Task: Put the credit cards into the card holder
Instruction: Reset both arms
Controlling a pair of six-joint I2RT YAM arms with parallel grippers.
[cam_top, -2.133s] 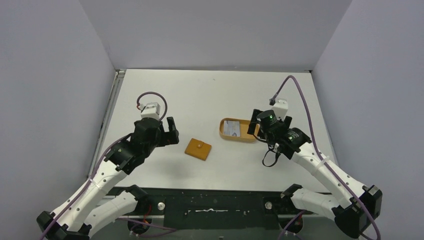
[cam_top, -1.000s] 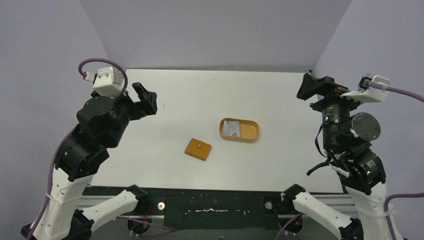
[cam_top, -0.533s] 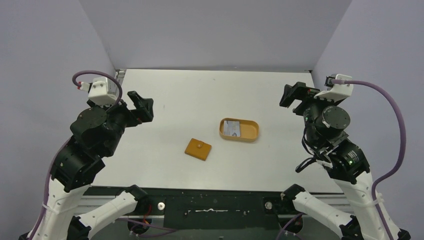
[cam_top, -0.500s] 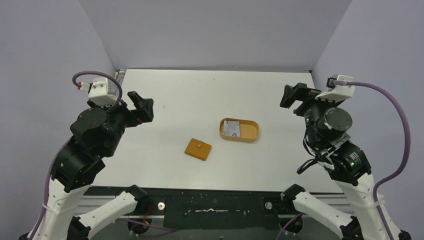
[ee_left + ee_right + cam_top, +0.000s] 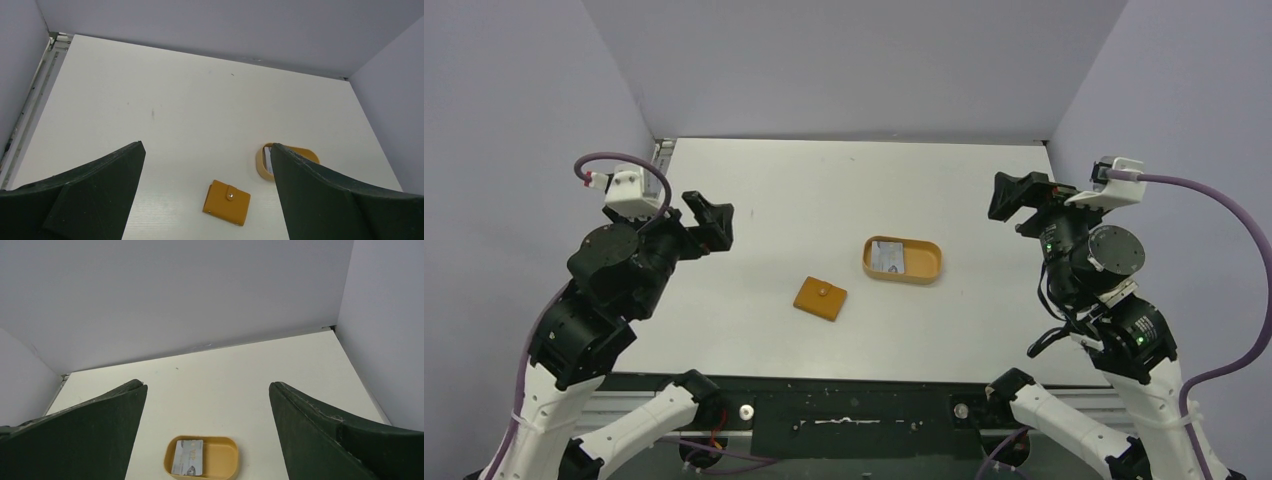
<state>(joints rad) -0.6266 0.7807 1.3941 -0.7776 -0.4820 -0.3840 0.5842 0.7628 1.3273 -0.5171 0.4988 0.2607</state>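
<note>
- The orange oval tray (image 5: 904, 281) holds a silvery credit card (image 5: 888, 258), lying flat at its left end. Whether more cards sit beneath it cannot be told.
- The card holder (image 5: 820, 297) lies closed, snap stud up, on the white table (image 5: 824, 190), near the tray's left end and toward the arms, not touching it.
- The left gripper (image 5: 717, 226) hangs well left of the tray, jaws spread wide and empty. The right gripper (image 5: 1002, 200) is well right of it, also wide and empty.
- In the left wrist view a finger hides most of the tray; the card's print is too small to read.
</note>
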